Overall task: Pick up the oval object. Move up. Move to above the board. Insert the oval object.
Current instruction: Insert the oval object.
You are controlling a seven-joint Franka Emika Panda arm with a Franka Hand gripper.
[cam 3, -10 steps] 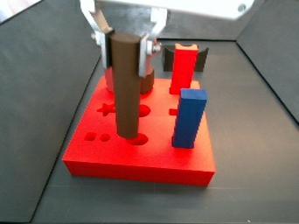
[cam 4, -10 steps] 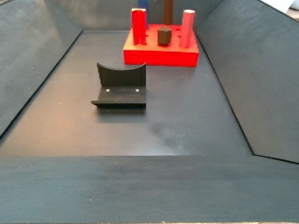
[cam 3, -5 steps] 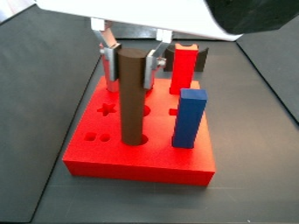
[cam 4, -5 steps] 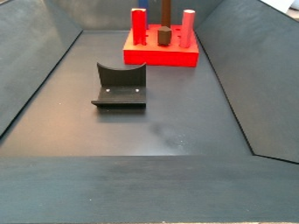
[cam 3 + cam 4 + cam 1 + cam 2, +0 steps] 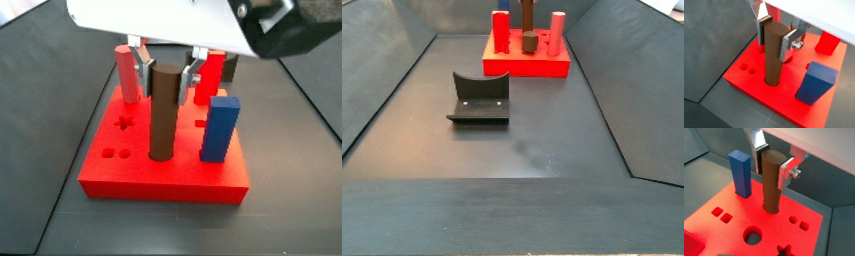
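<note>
The oval object (image 5: 163, 110) is a tall dark brown peg. It stands upright with its lower end in a hole of the red board (image 5: 160, 180). It also shows in both wrist views (image 5: 774, 55) (image 5: 771, 183) and far off in a side view (image 5: 525, 18). My gripper (image 5: 167, 68) straddles the peg's top, with a silver finger pressed against each side. It is closed in both wrist views (image 5: 775, 39) (image 5: 772, 165). The board also shows in those views (image 5: 751, 82) (image 5: 744, 215) (image 5: 529, 68).
A blue block (image 5: 218, 130) stands in the board next to the peg. A red post (image 5: 210, 75) and a pink post (image 5: 127, 72) stand behind. The fixture (image 5: 480, 98) sits on the dark floor mid-bin. Dark sloped walls enclose the floor.
The fingers are still closed on the peg. The peg has sunk lower into the board's hole and is still held by the gripper.
</note>
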